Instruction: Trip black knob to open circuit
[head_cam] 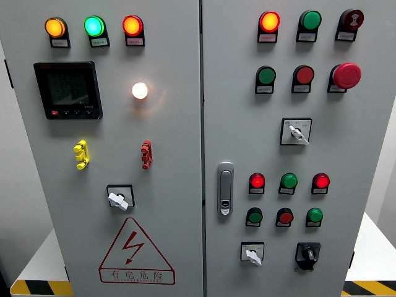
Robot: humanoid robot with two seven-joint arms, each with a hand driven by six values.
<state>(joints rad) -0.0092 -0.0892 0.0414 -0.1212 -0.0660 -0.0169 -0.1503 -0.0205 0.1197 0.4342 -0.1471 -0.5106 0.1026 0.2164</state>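
Progress, as far as you can judge, is nil: the black knob (307,253) sits untouched at the bottom right of the right-hand cabinet door (371,154), its handle roughly upright, and neither hand is in view, so you cannot tell how the fingers stand. The whole reach, grasp and turn is left to do. Just left of the knob is a white selector switch (252,253); above it are two rows of small lamps and buttons, with a green one (315,216) the nearest. Higher up you have a red mushroom button (346,75), and the door latch (225,189) stands near the seam. Nothing blocks the knob, but its neighbours sit close.
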